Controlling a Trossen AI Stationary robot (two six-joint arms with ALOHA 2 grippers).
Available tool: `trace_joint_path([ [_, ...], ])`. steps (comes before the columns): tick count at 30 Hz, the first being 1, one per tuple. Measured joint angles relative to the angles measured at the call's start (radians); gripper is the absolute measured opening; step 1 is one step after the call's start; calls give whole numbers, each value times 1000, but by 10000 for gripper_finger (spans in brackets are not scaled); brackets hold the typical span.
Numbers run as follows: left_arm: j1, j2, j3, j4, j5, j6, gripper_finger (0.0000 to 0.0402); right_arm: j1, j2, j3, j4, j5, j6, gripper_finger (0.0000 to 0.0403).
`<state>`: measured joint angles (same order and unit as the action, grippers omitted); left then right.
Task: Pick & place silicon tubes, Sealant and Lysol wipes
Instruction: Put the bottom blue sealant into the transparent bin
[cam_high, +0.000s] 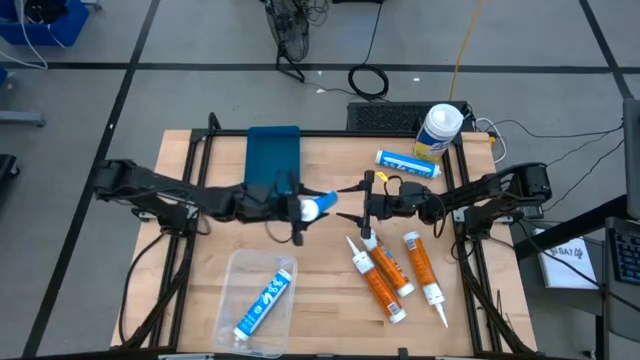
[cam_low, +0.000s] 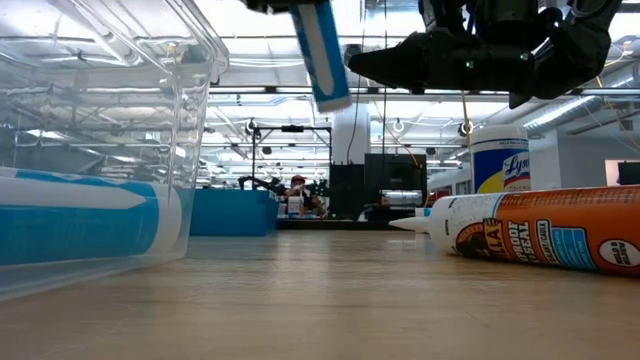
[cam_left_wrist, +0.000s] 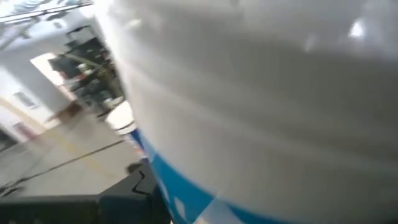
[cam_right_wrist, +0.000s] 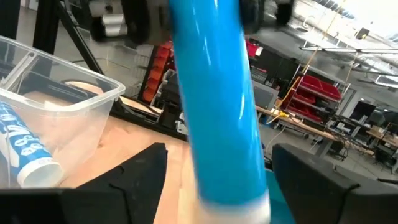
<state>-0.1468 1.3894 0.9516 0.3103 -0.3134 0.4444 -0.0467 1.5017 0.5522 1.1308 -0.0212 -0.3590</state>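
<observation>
My left end effector (cam_high: 300, 208) is dark around a blue-and-white tube (cam_high: 318, 206). The Lysol wipes (cam_high: 438, 132) wear a white lid and yellow-and-blue label. Three tubes (cam_high: 385, 277) are orange with white nozzles. The table (cam_high: 330, 290) is pale wood.

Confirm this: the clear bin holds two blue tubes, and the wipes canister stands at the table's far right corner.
Not quite. The clear bin holds only one blue tube, as the high view shows. The wipes canister does stand at the far right corner.
</observation>
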Motion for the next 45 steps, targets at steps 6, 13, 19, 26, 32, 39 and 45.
trace_joint_path([
  [6, -122, -130, 1, -219, -66, -99, 214, -1, 0, 0, 6, 27, 18, 283],
  [13, -330, -284, 2, -396, -77, -342, 214, -10, 0, 0, 2, 55, 23, 270],
  [19, -498, -356, 2, -571, -51, -627, 214, -9, 0, 0, 3, 52, 25, 262],
  [26, -594, -287, 2, -667, -42, -857, 214, -9, 0, 0, 2, 51, 33, 258],
  [32, -597, -129, 1, -635, 11, -972, 214, -10, 0, 0, 4, 51, 33, 258],
  [39, -579, -2, 1, -520, 19, -1050, 222, -25, 0, 0, 6, 51, 33, 258],
  [45, -578, 23, 1, -483, 25, -1053, 219, -32, 0, 0, 9, 51, 58, 258],
])
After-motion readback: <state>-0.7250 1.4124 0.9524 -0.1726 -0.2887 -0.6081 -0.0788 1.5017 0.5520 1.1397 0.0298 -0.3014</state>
